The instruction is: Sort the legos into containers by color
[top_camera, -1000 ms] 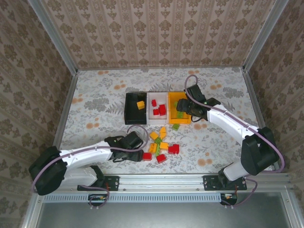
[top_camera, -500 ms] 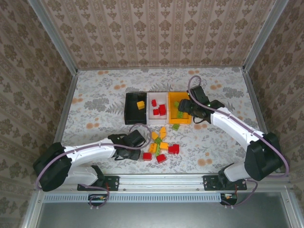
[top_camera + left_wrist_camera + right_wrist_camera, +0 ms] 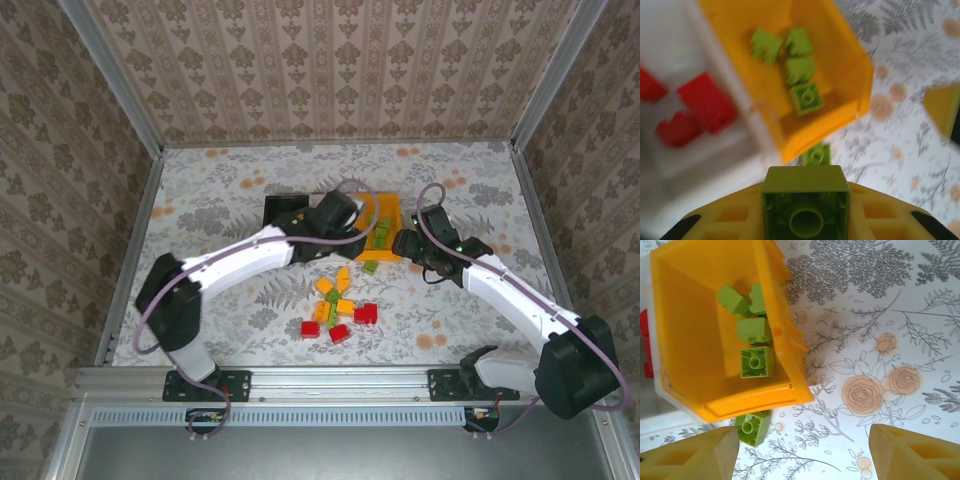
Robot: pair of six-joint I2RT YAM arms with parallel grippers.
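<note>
The left gripper (image 3: pixel 806 220) is clamped on a green brick (image 3: pixel 806 192), which sits between the two yellow fingers with its hollow underside facing the wrist camera. It hangs above the seam between the white bin (image 3: pixel 715 150) and the orange bin (image 3: pixel 850 85). Under it, the orange bin holds four green bricks (image 3: pixel 799 70) bunched toward one end. The white bin beside it holds red bricks (image 3: pixel 705 102), blurred in the wrist view. One stray brick (image 3: pixel 816 154), also green, lies on the table just outside the orange bin's near corner.

The right gripper (image 3: pixel 804 442) stands open and holds nothing, its fingers spread wide apart over the flowered table (image 3: pixel 220 200). It is near the orange bin's right side, and the stray brick lies between its left finger and the bin wall.

In the overhead view the left arm crosses over the white bin and hides most of it. The black bin (image 3: pixel 275 215) sits at the left end of the row. Closer to the arm bases, a pile of bricks (image 3: pixel 335 305) in red, yellow-orange and green lies loose on the table, well apart from both grippers.
</note>
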